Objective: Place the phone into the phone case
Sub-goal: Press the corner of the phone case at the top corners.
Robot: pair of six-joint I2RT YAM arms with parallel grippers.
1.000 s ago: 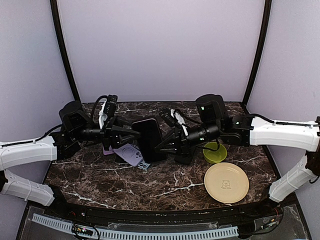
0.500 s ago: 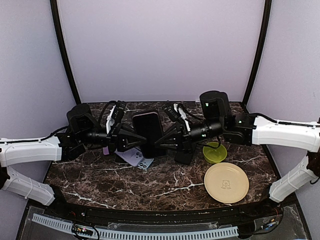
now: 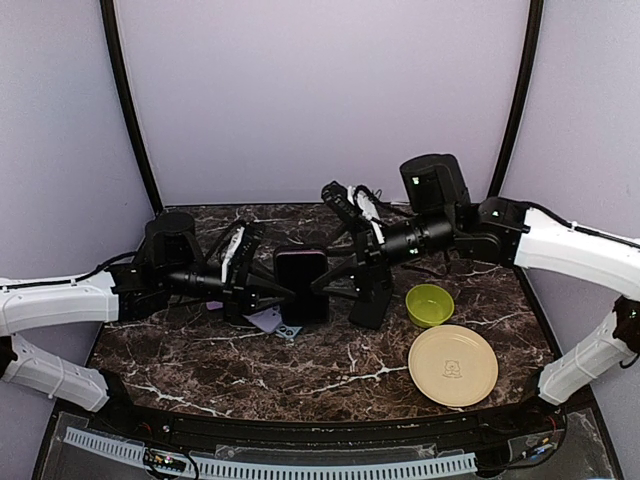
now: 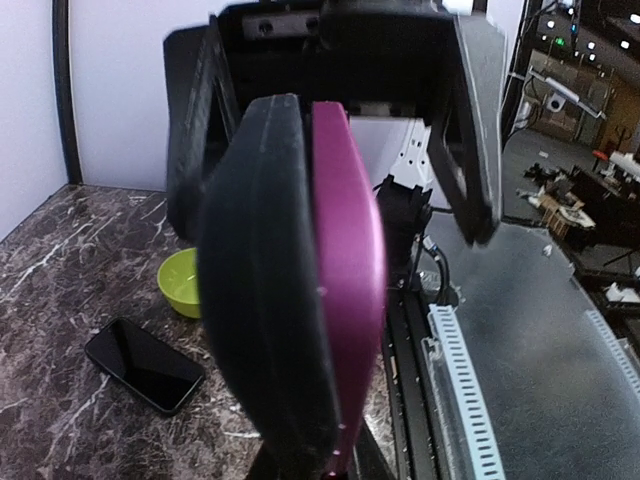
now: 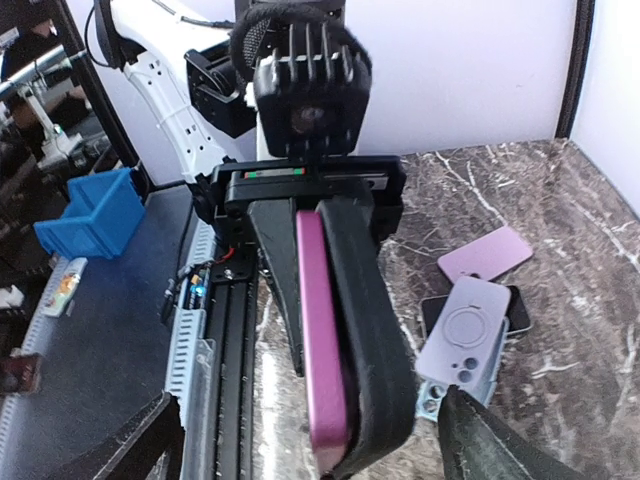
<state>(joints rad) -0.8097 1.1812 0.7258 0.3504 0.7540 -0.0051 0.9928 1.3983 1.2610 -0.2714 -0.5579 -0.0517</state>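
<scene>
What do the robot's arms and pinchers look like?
The left arm and the right arm both have chunky white shells on the long parts and black joints. Thin black cables run along them. The left gripper and the right gripper are black, and each has two wedge-shaped fingers.

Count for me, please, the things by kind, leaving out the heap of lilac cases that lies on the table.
Phones: 2 (purple phone held upright, black phone lying flat)
Cases: 1 (black case against the purple phone)
Bowls: 1 (green bowl)
Plates: 1 (beige plate)
Total: 5
</scene>
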